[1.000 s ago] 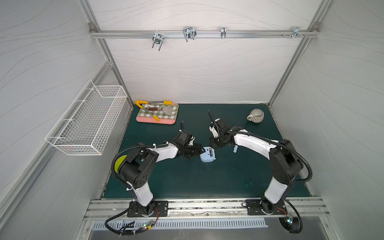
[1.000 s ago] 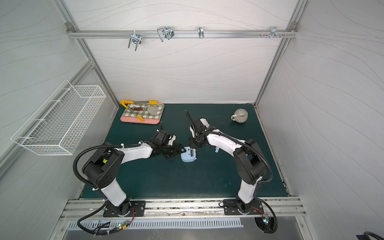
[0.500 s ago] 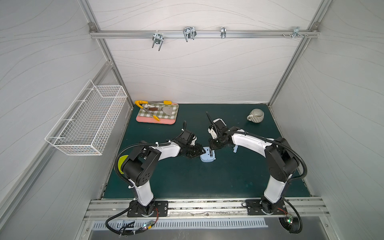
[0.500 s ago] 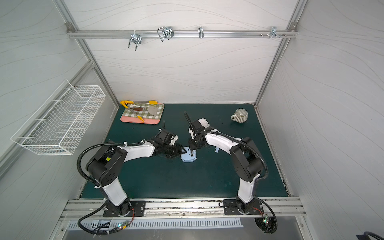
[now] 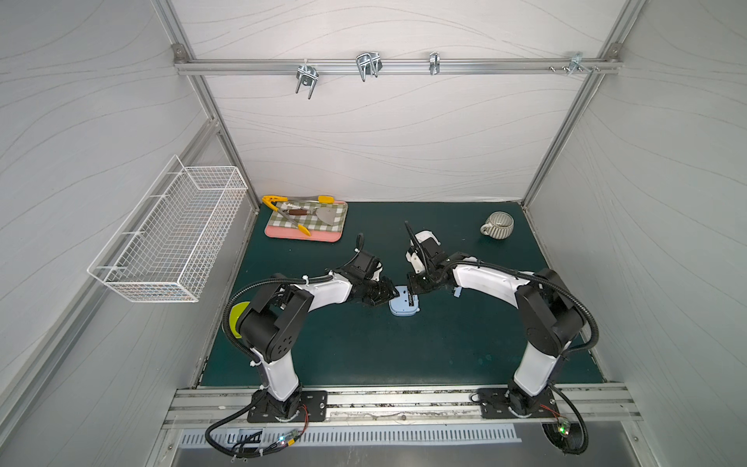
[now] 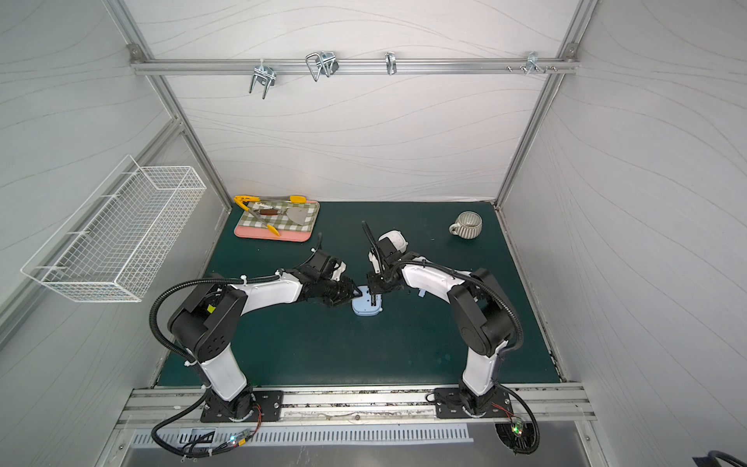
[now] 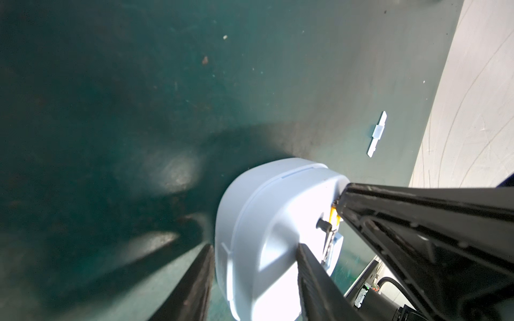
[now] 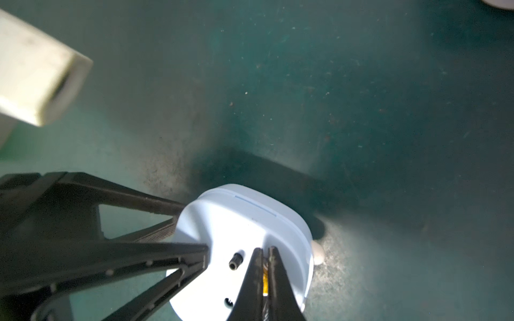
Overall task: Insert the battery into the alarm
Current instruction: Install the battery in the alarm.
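The alarm (image 5: 404, 305) lies face down on the green tabletop (image 5: 364, 356) with its back turned up, between the two arms. The left claw (image 7: 253, 247) has a finger against each side of the alarm's body and seems to be clamping it steady, though the far contact is partly hidden. The right claw (image 8: 264, 250) comes down on the alarm's back with its fingers pressed almost together, pinching a thin yellow-edged thing that I take to be the battery (image 8: 265, 273). Its lower end sits at the opening in the back.

A small pale strip, probably the battery cover (image 7: 377, 133), lies loose on the tabletop a little way from the alarm on the right arm's side, so the compartment looks open.

As I judge it, the fetching and lining up are done and the insertion itself is under way. Whether the battery is fully seated cannot be told, since the fingers hide the slot. What remains is to push it home and let go, and perhaps to refit the cover.
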`<state>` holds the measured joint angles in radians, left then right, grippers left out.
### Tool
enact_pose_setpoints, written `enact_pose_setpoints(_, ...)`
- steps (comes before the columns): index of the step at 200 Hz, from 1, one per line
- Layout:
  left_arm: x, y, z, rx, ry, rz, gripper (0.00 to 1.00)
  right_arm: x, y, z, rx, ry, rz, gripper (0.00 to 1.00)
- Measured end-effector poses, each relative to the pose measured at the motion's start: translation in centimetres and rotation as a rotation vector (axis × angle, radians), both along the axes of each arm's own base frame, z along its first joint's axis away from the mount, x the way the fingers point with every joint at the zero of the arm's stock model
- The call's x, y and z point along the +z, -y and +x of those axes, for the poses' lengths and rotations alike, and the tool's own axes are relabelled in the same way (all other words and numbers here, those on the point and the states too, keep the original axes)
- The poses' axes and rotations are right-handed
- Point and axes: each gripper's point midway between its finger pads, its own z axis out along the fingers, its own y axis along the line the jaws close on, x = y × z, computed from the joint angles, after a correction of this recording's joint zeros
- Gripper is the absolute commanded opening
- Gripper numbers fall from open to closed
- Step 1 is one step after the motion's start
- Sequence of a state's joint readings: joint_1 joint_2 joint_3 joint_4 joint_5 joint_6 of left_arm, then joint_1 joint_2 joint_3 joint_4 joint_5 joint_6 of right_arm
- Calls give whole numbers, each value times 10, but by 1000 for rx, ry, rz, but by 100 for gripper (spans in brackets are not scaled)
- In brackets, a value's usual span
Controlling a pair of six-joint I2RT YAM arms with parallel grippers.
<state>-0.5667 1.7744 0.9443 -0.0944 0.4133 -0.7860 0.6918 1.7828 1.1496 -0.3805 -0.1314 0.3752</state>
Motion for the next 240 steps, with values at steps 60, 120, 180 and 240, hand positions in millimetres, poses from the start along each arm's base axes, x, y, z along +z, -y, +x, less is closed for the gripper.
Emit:
enact_pose_setpoints(60,0,1,3,5,-5,12,50,-1,2,-1,-39,-9,13,4)
enact_pose_setpoints(120,0,0,4,5,-9,28,50,2,13,-11,-51,-39,-26,9)
enact_pose_setpoints(180,0,1,4,1,-7,29,50,3,18,-17,-48,-71,-49,10)
enact_pose_setpoints(240,0,1,4,-1,-8,27,50,19,11,-9,-43,-42,-30,13)
